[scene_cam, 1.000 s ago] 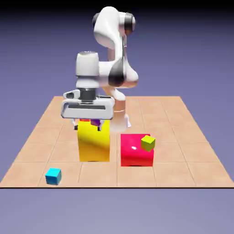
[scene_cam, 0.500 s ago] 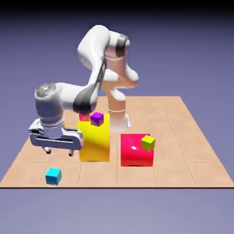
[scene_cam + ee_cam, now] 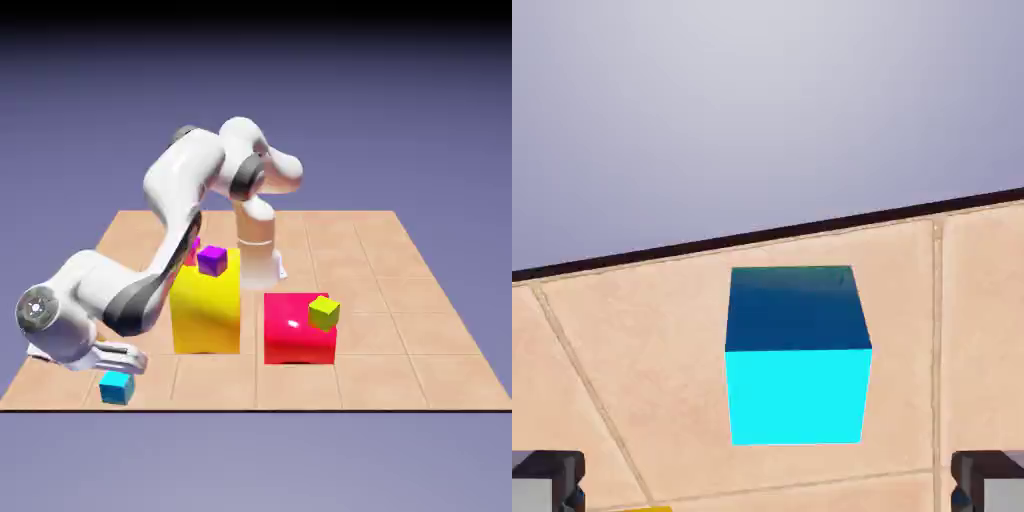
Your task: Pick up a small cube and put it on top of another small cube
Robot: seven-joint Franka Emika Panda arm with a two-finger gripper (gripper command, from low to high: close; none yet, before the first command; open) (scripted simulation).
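The small cyan cube (image 3: 117, 386) lies on the tiled table near its front edge, at the exterior view's left. My gripper (image 3: 113, 363) hangs low just above and behind it, tilted, and open. In the hand view the cyan cube (image 3: 798, 360) sits centred ahead, and the gripper (image 3: 768, 484) has its grey fingertips (image 3: 548, 482) spread wide at either side without touching the cube. The small yellow-green cube (image 3: 323, 313) rests on top of a big red block (image 3: 296, 338).
A tall yellow block (image 3: 206, 308) stands in the middle with a small purple cube (image 3: 212, 261) on top. The arm's elbow passes close by its left side. The table's front edge (image 3: 762, 236) runs just beyond the cyan cube.
The arm has swung from above the tall yellow block down and to the exterior view's left, ending low over the cyan cube. The jaws stayed open. No cube moved.
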